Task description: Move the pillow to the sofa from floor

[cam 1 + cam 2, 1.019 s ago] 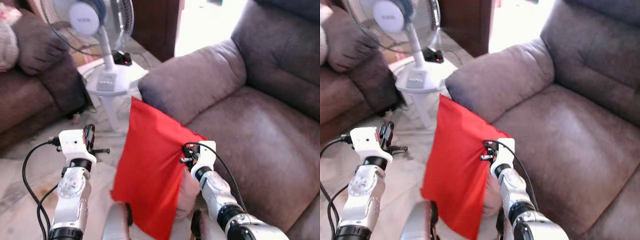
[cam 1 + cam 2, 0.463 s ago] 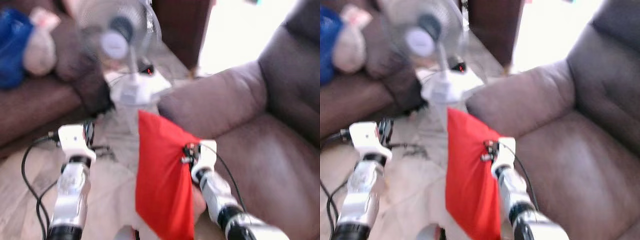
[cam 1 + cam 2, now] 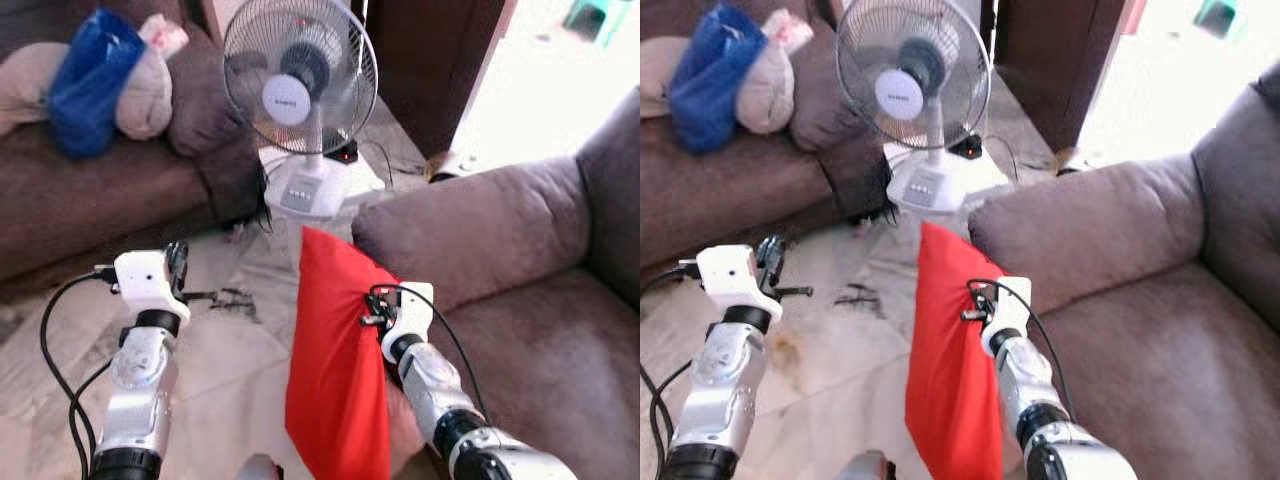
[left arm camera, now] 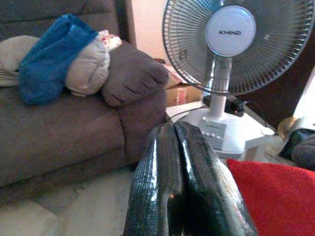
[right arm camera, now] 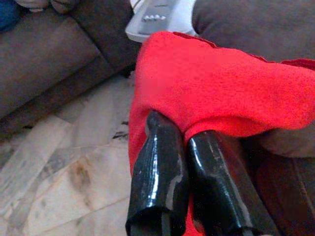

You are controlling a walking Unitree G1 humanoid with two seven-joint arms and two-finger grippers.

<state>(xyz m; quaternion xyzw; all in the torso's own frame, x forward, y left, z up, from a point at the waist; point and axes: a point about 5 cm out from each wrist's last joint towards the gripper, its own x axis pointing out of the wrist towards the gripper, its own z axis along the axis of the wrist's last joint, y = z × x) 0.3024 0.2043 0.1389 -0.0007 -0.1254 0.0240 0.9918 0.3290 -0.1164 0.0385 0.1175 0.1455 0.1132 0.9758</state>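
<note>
A red pillow [image 3: 335,370] hangs off the floor, held at its upper edge by my right gripper [image 5: 179,129], which is shut on the fabric. It hangs just left of the armrest [image 3: 470,230] of the grey-brown sofa [image 3: 550,350], whose seat lies to the right. The pillow's lower end drops out of the eye views. My left gripper [image 3: 178,262] is raised over the marble floor to the left, its fingers [image 4: 170,162] pressed together with nothing between them.
A white table fan [image 3: 298,100] stands on a small white table straight ahead, with a cable and power strip [image 3: 345,153] behind it. A second brown sofa [image 3: 100,200] at the left carries a blue bag [image 3: 90,80] and bundled cloth. Open marble floor [image 3: 220,340] lies between both sofas.
The whole view has swung, bringing the fan and the left sofa further into frame and pushing the right sofa toward the edge. The pillow stays in my right gripper; the left gripper has risen.
</note>
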